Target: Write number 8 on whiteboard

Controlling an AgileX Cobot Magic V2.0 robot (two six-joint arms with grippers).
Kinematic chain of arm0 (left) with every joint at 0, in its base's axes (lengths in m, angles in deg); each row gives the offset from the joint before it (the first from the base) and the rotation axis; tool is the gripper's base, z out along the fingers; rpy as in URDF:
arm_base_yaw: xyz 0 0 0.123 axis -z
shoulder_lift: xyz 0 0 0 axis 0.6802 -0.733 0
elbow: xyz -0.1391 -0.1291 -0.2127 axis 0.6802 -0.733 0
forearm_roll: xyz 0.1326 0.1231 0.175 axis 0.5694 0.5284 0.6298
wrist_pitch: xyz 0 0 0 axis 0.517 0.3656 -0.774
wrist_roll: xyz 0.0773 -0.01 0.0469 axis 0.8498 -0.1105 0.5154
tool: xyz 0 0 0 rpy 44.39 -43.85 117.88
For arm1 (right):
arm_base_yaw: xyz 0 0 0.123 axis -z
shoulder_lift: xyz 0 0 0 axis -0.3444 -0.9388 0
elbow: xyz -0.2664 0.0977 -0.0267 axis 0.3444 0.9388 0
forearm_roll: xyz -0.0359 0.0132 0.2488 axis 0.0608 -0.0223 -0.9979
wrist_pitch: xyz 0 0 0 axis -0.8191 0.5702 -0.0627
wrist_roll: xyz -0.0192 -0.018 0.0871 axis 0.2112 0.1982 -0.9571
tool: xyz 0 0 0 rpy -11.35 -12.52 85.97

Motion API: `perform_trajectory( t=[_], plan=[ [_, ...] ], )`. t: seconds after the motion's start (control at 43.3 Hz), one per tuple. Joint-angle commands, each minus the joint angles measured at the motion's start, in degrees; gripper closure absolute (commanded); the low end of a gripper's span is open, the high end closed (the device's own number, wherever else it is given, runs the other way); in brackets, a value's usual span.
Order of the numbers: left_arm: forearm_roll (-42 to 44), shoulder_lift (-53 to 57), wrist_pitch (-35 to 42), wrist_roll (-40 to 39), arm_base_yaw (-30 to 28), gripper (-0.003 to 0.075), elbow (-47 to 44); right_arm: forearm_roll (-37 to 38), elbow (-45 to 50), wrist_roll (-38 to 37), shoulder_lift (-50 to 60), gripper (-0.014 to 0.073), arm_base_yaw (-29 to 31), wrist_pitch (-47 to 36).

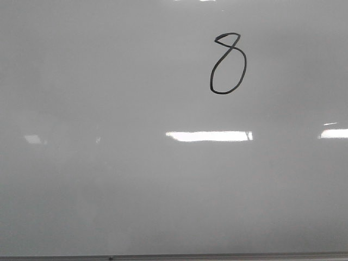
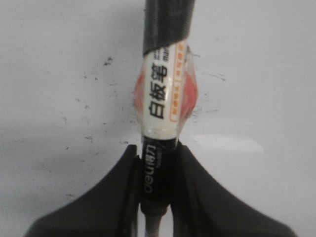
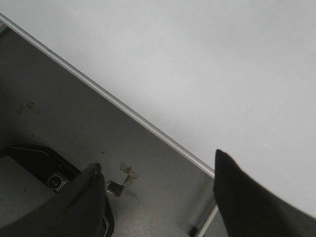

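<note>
The whiteboard fills the front view as a glossy pale grey surface with bright rectangular light reflections across its middle and a thin grey edge strip along the bottom. The number 8 is drawn in thin black line in the upper right part of the board, above the central reflection. Its top loop is small and pinched; its bottom loop is a larger oval. Neither arm appears in the front view.

In the left wrist view, the left gripper is closed on a whiteboard marker. The two black fingers press against the dark lower section of the barrel. The marker has a cream label with printed characters and an orange band, and a black upper section. Small black specks mark the board surface behind it.

In the right wrist view, the right gripper holds nothing, with its fingers spread well apart. It hangs over the board's metal-trimmed edge, with grey table top beside it.
</note>
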Motion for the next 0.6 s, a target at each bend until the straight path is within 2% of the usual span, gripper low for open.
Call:
perform_trajectory(
  t=[0.0, 0.162, 0.392, 0.439, 0.577],
  plan=[
    [-0.7, -1.5, 8.8, 0.0, 0.0, 0.0711, 1.5, 0.2, -1.7, -0.2, 0.3, 0.0095, 0.4, -2.6],
    [-0.7, -6.3, 10.4, 0.0, 0.0, 0.0710, 3.6, 0.2, -1.7, -0.2, 0.3, 0.0095, 0.4, -2.6],
    [-0.6, -11.5, 6.1, 0.0, 0.0, 0.0702, 7.8, 0.2, -1.1, -0.2, 0.3, 0.0095, 0.4, -2.6],
    [-0.5, -12.4, 5.7, 0.0, 0.0, 0.0684, 8.2, 0.2, -0.7, -0.2, 0.3, 0.0095, 0.4, -2.6],
    [-0.5, -13.5, 3.5, 0.0, 0.0, 0.0541, 9.5, 0.2, 0.2, -0.2, 0.3, 0.0095, 0.4, -2.6]
  ],
)
